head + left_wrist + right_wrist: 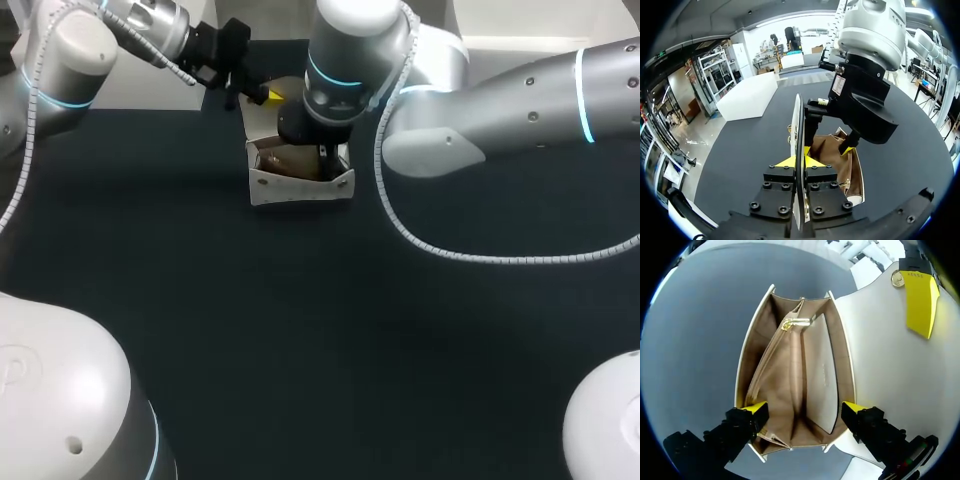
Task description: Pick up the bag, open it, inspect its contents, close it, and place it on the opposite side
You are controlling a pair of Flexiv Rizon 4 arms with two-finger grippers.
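a white handbag [300,186] stands upright on the dark table [300,340], toward the far edge and about midway between the two arms, with its mouth facing up. directly above that mouth hangs the right gripper [805,410], fingers spread wide, one yellow tip at each long wall of the bag; whether they press on the walls i cannot tell. it looks parked there so the wrist camera can look straight down into the bag, which fits the inspecting step. on the bag's far side the flap [796,125] is lifted up and back, and the left gripper [270,95] has its fingers pinched narrow on the flap's edge, one tip on each face. that hold most likely serves to stop the flap dropping back over the opening while the other arm looks in. the bag itself is stiff and boxy, pale outside and tan inside. a soft divider runs the length of the interior, with a gold zip pull [790,323] at the end of the bag away from the right gripper's fingers. a small gold clasp [898,278] sits near the flap's free edge. no loose contents show in the compartments.
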